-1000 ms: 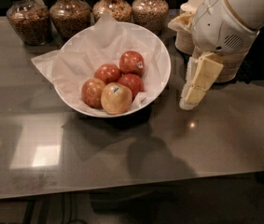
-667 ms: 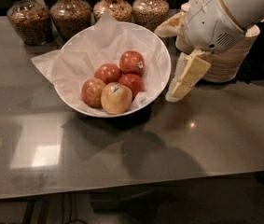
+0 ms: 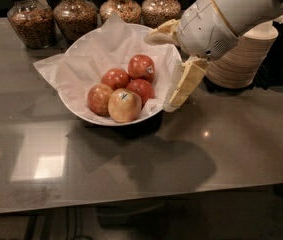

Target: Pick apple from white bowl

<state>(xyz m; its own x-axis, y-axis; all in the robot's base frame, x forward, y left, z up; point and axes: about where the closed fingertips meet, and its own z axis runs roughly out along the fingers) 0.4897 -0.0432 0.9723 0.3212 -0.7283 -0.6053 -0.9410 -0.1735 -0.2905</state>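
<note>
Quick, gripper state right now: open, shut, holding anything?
Gripper: jaws open, empty, at the right rim of the white bowl; the apple lies ungrasped inside.

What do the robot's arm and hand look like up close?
The arm is a smooth, rounded white shell with a thin tan seam line. Its hand, at the white bowl's right rim, has two flat, cream-yellow fingers that taper toward the tips. No cables show.
</note>
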